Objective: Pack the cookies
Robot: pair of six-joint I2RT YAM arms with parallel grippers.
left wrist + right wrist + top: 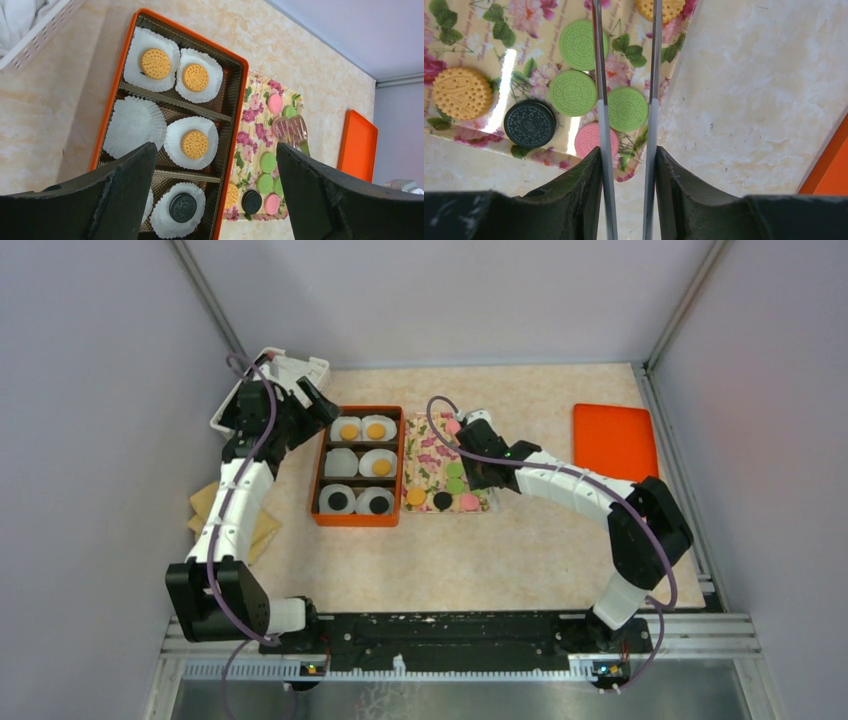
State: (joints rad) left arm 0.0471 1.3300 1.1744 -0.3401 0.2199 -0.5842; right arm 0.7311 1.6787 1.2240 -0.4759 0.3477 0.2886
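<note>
The cookies lie on a floral tray (425, 465): green ones (573, 92), orange (462, 93), black (529, 123) and pink (586, 140). Left of it stands an orange box (315, 480) of white paper cups; three hold orange cookies (194, 144), two hold black ones (182, 207), and one cup (134, 125) is bare. My right gripper (628, 150) is shut on metal tongs (600, 75), whose arms reach over the tray past a green cookie (627, 109). Nothing shows between the tong tips (290, 130). My left gripper (215, 147) hangs open above the box's far left corner, holding nothing.
A white basket (270, 365) sits at the back left behind my left gripper (305, 395). An orange lid (615, 440) lies flat at the right. Tan sheets (205, 505) lie under the left arm. Grey walls close in on three sides.
</note>
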